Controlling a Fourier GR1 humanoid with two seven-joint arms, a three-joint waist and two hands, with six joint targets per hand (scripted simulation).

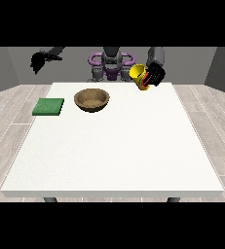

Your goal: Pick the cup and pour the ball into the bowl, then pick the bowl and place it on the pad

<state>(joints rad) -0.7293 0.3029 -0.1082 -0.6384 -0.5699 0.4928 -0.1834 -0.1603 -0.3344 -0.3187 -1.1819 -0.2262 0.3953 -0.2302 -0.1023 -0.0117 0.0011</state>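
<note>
At the view's right, the hand (154, 75) has its fingers wrapped round the yellow cup (138, 74), which is lifted clear of the tabletop (114, 146) near the far edge. Cup is tilted: long axis leans over, mouth pointing up and toward the view's left, roughly at the bowl (91, 100). Red shows on the cup's lower side by the fingers; could be the ball or a marking on the cup, can't tell from this angle.

Handling judgement: cup looks like a light, rigid, smooth-walled thing, so a side wrap around mid-body is the right hold; smooth wall may let it rotate in the grasp during the tip. Ball is probably light and will roll out fast once the mouth drops below level.

Bowl is brown, upright, mouth up, sitting on the tabletop left of the cup and well apart from it. Likely stiff and heavier than the cup; best taken at the rim or cupped at the wall. Green pad (48, 107) lies flat just beside the bowl, further left.

Hand at the view's left (40, 60) is raised off the tabletop, holding nothing; fingers look relaxed and open.
</note>
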